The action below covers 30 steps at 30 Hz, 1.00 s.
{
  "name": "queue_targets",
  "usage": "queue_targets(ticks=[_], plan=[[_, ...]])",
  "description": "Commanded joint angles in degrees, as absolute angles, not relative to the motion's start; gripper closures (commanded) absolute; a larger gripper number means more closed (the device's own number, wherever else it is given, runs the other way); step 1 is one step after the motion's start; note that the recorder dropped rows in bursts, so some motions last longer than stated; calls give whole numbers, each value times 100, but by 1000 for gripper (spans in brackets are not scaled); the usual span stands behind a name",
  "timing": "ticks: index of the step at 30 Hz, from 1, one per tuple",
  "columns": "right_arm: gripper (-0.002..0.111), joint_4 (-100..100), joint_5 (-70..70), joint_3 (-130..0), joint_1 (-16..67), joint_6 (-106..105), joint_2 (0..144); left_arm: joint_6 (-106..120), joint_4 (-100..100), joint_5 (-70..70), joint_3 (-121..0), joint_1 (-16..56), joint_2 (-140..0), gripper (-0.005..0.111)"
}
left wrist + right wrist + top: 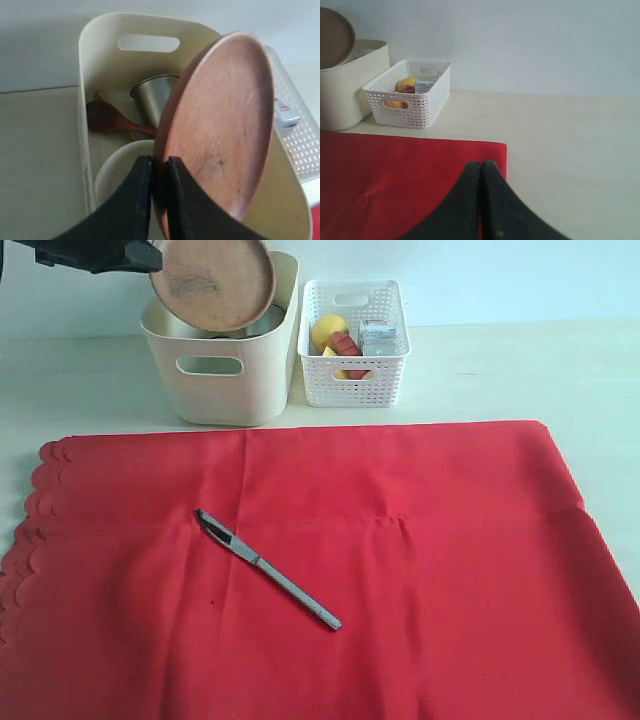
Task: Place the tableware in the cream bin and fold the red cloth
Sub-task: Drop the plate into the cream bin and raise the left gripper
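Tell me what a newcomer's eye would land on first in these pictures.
The big red cloth spread flat across the foreground dominates, with a lone metal knife lying diagonally on it. Behind the cloth, the left gripper holds a round brown plate tilted over the cream bin, which stands beside a white lattice basket.

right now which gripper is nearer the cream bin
Left. The left gripper holds the brown plate above the cream bin; the right gripper is by a corner of the red cloth.
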<state>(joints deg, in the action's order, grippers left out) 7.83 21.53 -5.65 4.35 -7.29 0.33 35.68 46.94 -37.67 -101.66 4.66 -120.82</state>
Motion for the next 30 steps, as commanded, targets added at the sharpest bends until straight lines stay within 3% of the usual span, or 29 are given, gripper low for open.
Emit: queue_targets(ticks=[1, 11, 14, 21, 30], plan=[[108, 748, 2094, -561, 406, -736, 0, 3574, 4582, -4076, -10554, 468, -12428, 107], [108, 748, 2094, -561, 406, -736, 0, 3574, 4510, -4354, -10608, 476, -12587, 106], [108, 748, 2094, -561, 406, -736, 0, 3574, 4510, -4496, -10608, 476, -12599, 96], [108, 748, 2094, -561, 406, -736, 0, 3574, 4510, -4651, -10608, 476, -12549, 56], [108, 748, 2094, -561, 406, -736, 0, 3559, 4510, -5286, -10608, 476, -12015, 53]])
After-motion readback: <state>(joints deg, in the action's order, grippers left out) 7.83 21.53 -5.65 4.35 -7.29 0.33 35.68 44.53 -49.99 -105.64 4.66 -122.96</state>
